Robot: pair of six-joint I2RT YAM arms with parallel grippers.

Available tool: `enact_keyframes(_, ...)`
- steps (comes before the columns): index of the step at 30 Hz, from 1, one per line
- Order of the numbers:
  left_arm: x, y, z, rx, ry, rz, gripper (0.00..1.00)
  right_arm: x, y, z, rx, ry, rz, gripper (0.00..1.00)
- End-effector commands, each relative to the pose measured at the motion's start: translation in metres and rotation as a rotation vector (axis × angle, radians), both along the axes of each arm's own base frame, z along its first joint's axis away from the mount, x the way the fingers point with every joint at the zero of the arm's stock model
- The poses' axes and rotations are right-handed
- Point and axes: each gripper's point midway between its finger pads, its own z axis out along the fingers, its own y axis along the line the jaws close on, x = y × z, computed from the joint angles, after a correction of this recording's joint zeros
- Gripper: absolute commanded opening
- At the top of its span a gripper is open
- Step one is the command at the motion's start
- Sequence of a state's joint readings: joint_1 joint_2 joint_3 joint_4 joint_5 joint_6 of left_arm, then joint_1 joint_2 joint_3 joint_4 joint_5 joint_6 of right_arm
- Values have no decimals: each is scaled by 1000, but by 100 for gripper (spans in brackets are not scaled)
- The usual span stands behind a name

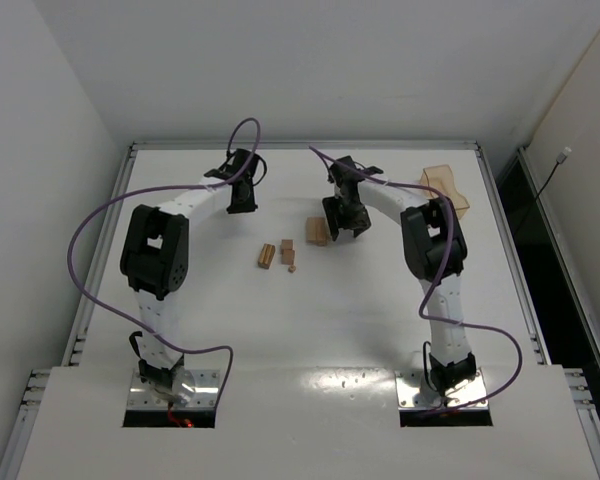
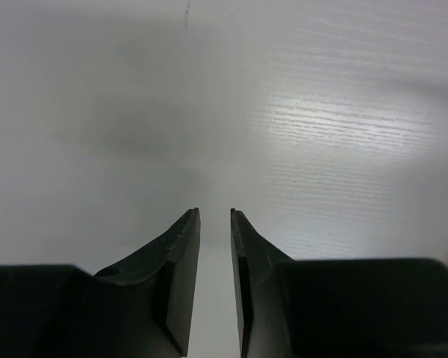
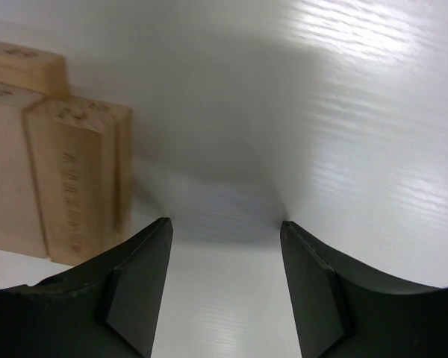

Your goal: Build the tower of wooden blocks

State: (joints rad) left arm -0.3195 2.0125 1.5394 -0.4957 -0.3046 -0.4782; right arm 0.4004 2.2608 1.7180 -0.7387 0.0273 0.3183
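The tower [image 1: 317,232] is a small stack of light-tan wood blocks at the table's middle. In the right wrist view the tower [image 3: 67,179] sits at the left edge, just beyond my left fingertip. My right gripper [image 1: 346,228] [image 3: 225,221] is open wide and empty, just right of the tower over bare table. Loose wood blocks lie to the left: one bar [image 1: 267,256], two short blocks [image 1: 287,247] and one tiny piece [image 1: 291,268]. My left gripper [image 1: 242,205] [image 2: 215,210] hangs over bare table at the back left, jaws a narrow gap apart with nothing between them.
A translucent tan plastic tray [image 1: 447,187] stands at the back right, behind the right arm. Purple cables loop over both arms. The white table [image 1: 310,320] has raised rails along its left, right and far edges.
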Motion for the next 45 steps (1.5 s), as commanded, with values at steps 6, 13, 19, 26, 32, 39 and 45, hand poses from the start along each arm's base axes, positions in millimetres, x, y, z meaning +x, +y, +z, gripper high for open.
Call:
enact_keyframes(6, -13, 8, 37, -46, -99, 8, 20, 16, -45, 59, -58, -136, -87, 57)
enact_keyframes(13, -53, 3, 53, -111, -131, -56, 38, 38, -65, 128, -135, -367, 23, 60)
enact_keyframes(19, -97, -19, 59, -191, -156, -139, 52, 48, -80, 189, -200, -560, 123, 68)
enact_keyframes(26, -134, -46, 38, -216, -93, -213, 52, 31, -106, 204, -220, -559, 127, 73)
enact_keyframes(32, -132, -72, 23, -195, -39, -257, 52, 17, -117, 193, -220, -526, 95, 73)
enact_keyframes(39, -120, -83, 1, -150, 8, -246, 52, 14, -122, 191, -199, -511, 71, 73)
enact_keyframes(45, -115, -79, -6, -115, 18, -225, 52, 13, -128, 189, -189, -499, 62, 73)
